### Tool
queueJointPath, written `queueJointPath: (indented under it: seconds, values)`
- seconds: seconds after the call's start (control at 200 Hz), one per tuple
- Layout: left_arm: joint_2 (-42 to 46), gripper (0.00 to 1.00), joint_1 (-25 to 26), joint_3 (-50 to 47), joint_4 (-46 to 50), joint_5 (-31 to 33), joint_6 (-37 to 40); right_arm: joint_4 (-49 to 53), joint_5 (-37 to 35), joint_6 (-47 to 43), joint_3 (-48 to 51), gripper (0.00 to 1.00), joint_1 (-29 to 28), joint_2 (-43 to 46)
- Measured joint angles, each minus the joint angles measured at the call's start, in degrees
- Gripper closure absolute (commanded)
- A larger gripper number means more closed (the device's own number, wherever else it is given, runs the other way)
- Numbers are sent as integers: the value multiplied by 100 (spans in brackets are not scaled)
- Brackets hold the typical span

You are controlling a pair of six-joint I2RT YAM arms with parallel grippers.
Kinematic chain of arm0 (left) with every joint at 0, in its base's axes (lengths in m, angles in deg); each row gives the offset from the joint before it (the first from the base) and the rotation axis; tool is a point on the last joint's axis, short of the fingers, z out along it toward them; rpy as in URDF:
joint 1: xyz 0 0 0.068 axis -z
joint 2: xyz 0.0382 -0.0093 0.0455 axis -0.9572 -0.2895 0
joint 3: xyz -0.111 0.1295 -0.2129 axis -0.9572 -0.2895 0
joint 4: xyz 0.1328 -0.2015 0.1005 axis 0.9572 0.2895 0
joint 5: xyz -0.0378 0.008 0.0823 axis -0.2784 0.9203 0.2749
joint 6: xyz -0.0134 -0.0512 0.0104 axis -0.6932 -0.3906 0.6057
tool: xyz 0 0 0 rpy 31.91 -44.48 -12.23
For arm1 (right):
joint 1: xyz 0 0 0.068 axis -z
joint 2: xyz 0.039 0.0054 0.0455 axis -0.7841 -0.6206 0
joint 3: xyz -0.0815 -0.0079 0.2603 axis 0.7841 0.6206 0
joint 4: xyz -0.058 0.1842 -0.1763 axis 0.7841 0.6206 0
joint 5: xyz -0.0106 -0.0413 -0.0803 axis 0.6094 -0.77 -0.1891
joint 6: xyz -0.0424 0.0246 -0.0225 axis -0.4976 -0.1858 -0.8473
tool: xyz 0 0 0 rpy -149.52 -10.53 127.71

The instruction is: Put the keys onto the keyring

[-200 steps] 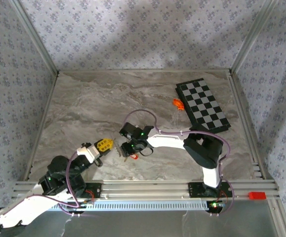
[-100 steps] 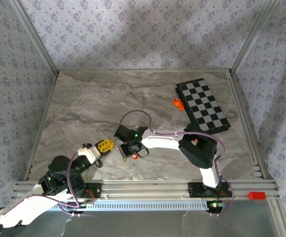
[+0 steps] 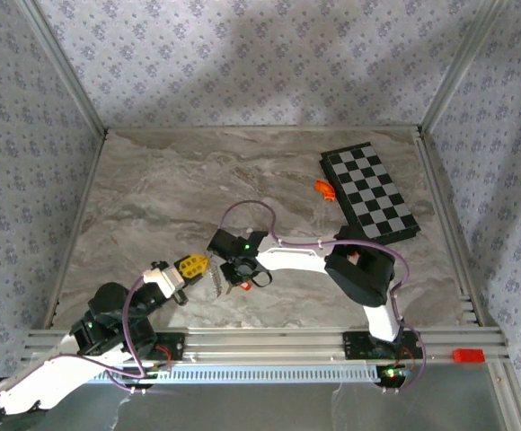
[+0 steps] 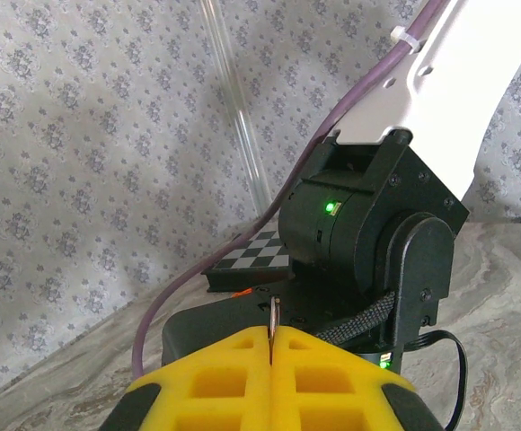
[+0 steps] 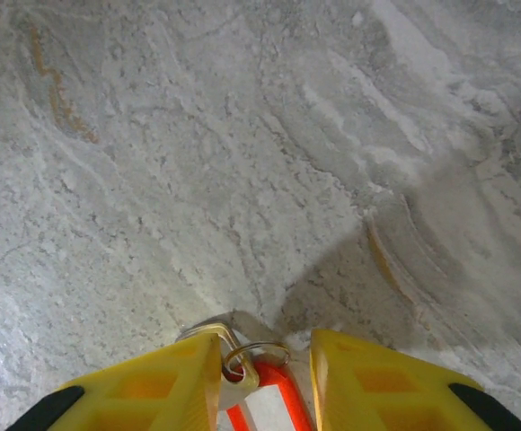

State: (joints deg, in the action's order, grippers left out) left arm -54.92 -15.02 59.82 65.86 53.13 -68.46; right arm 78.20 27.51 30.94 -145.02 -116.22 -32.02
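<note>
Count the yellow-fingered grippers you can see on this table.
2. The left gripper is near the table's front edge, left of centre, shut on a thin metal piece. The right gripper points down just right of it, a ring and red tag between its fingers.

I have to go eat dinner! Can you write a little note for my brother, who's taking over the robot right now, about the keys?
Left gripper: shut, pinching a thin metal piece seen edge-on; key or ring, can't tell.
Right gripper: low over the table, fingers either side of a key with a red tag and a small wire ring; firm grip unclear.
Top view: a pale chain-like keyring sits between the two grippers.
Done: the grippers are near the front middle, the left well above the right.
Left: no key can be seen threaded onto the keyring yet.
</note>
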Motion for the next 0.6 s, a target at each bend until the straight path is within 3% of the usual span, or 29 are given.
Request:
queueJointPath:
  seconds: [0.265,0.6]
  values:
    - [0,100,0,0,0,-2,0,107,-39,-61,-160,76,-87,-111]
    - [0,100,0,0,0,-55,0,236,-76,-66,-160,74,-87,-114]
